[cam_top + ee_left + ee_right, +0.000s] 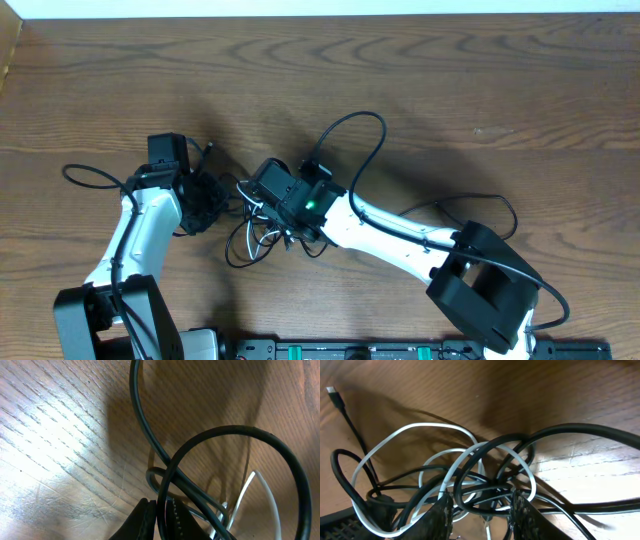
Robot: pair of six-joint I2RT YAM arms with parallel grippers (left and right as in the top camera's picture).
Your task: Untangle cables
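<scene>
- Where the two arms meet over the brown wood-grain table (480, 90), a long thin black cable (235, 430) and a shorter thin white cable (435, 425) lie knotted together in one small heap (255, 238) on the tabletop.
- The left gripper (162, 522) has its dark fingers pressed together. They pinch a strand of the black cable that runs down between the tips.
- Above those fingers the black cable arches in a wide loop and crosses another black strand. A thin run of the white cable shows behind it at the lower right.
- The right gripper (482, 512) has its fingers spread, one on each side of the heap, with several black and white strands in the gap. I cannot tell whether either finger touches them.
- In the right wrist view the white cable makes overlapping loops threaded through black ones.
- One end of the black cable trails away to the upper left of that view. It ends in a small pale-tipped plug (331, 390) that lies on the wood, apart from the heap.
- From overhead, the two grippers are near each other, the left one just left of the heap.
</scene>
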